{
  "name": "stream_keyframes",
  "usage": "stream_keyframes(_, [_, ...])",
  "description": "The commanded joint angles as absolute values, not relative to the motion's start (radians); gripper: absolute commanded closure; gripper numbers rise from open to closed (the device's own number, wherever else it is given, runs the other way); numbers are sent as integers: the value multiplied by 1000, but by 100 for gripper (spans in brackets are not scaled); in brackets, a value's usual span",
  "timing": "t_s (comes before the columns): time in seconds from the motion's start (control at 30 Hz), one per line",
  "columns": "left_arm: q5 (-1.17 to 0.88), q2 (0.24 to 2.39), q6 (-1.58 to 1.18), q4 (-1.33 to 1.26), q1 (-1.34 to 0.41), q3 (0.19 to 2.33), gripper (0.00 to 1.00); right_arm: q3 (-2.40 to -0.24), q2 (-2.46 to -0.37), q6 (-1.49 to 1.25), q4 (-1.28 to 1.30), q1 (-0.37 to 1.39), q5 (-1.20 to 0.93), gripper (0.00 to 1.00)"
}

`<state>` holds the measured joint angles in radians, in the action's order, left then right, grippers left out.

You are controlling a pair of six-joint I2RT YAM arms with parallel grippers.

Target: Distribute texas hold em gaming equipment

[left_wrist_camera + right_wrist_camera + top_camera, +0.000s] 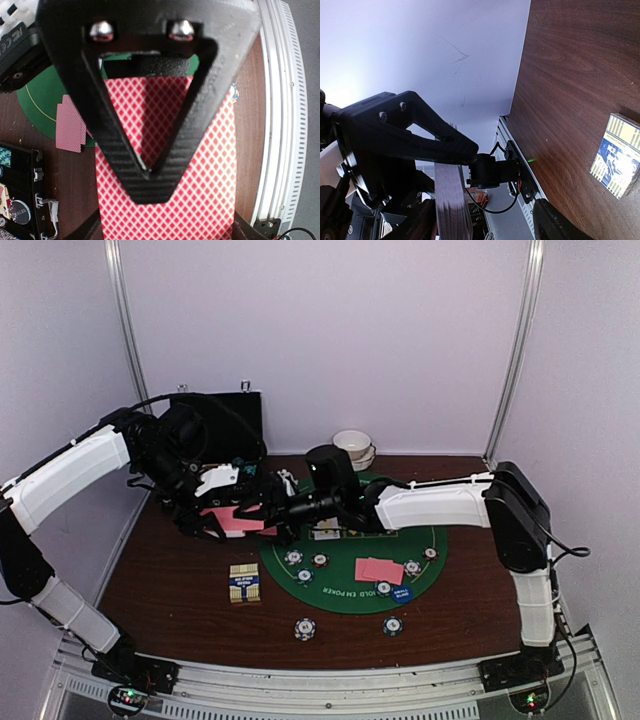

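My left gripper (223, 524) is shut on a deck of pink-backed playing cards (230, 520), holding it by its long edges above the table's left side. The deck fills the left wrist view (200, 200), between my left gripper's (165, 230) own fingers. My right gripper (274, 508) is open around the deck. One of its triangular fingers (150, 175) lies on the top card. In the right wrist view the deck shows edge-on (451, 205), inside my right gripper (485, 212). Two pink cards (380, 570), a blue button (398, 593) and several striped chips (304, 576) lie on the green mat (345, 595).
Two chips (305, 628) (393, 624) lie on the wood in front of the mat. A card box (245, 583) lies left of the mat and shows in the right wrist view (617, 162). The black case (215, 425) stands at the back left. White bowls (352, 447) stand at the back centre.
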<state>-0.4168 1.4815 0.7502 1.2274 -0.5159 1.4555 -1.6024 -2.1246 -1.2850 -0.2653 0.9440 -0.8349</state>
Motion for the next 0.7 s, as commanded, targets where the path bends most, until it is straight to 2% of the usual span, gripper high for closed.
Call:
stream_keyframes(0.0, [-437,1471,750,1203,-509,1483,73,-1571,-2042,-1279,-246,931,-859,37])
stream_keyframes(0.17, [-439,1473,750,1203,-509,1483,73,-1542,-2020,-1307,-269,928,-867,49])
stream_keyframes(0.3, [-437,1471,750,1204,-509,1483,73,-1527,-2013,-1349,-317,928,-876,52])
stream_keyframes(0.43, [-436,1472,749,1204,-509,1485,73,-1525,-2013,-1367,-330,929,-883,60])
stream_keyframes(0.67, [-437,1477,749,1205,-509,1485,73,-1526,-2010,-1379,-336,928,-906,81])
